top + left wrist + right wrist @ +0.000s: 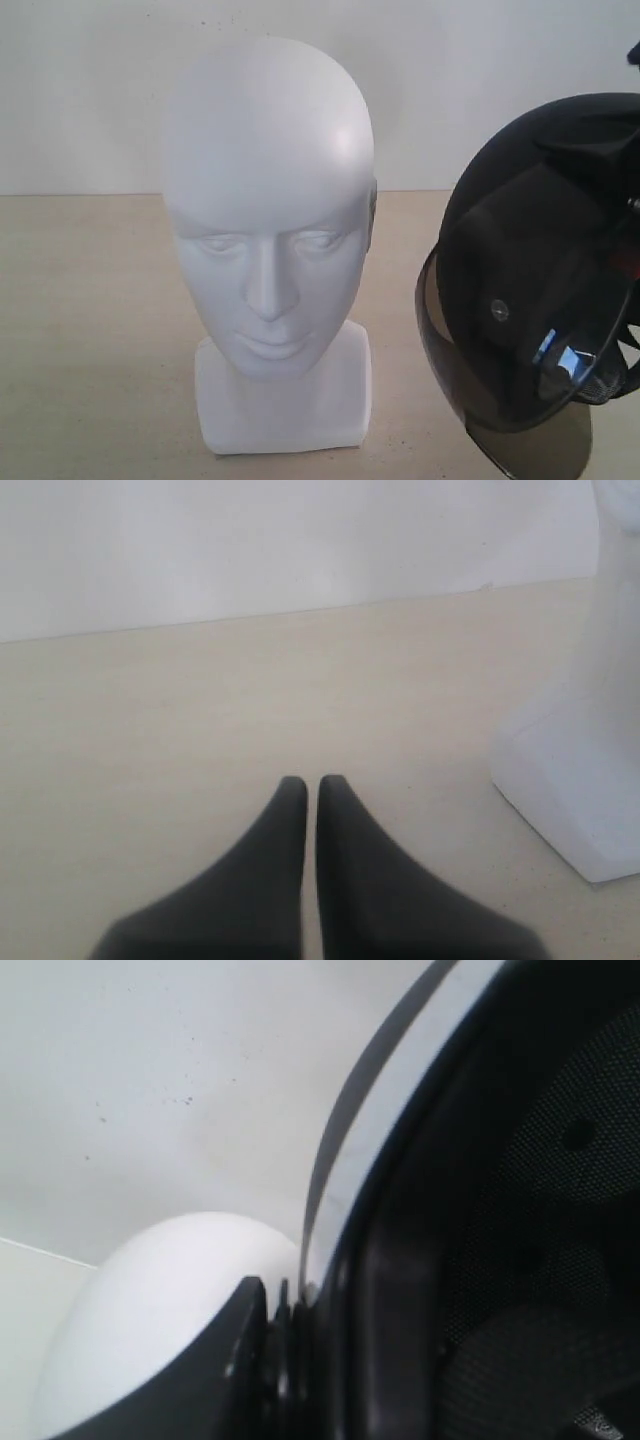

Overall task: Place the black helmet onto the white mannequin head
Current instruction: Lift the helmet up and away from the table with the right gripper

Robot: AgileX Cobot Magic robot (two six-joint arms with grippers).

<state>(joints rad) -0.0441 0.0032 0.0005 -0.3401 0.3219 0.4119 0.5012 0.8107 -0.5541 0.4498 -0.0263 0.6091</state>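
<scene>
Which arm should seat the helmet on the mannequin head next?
Probably right. The right pincer grips the rim of the glossy black rounded helmet, beside the matte white plastic mannequin head. The left pincer is shut, empty, low by the head's base.

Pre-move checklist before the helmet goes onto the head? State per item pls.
1. Right gripper clamped on the black helmet at its rim: ok.
2. White mannequin head upright, crown bare: ok.
3. Helmet centred above the head: not ok, it is off to the head's side.
4. Helmet opening facing down at the crown: not ok, it faces sideways.
5. Left gripper shut, empty, apart from the head's base: ok.
</scene>
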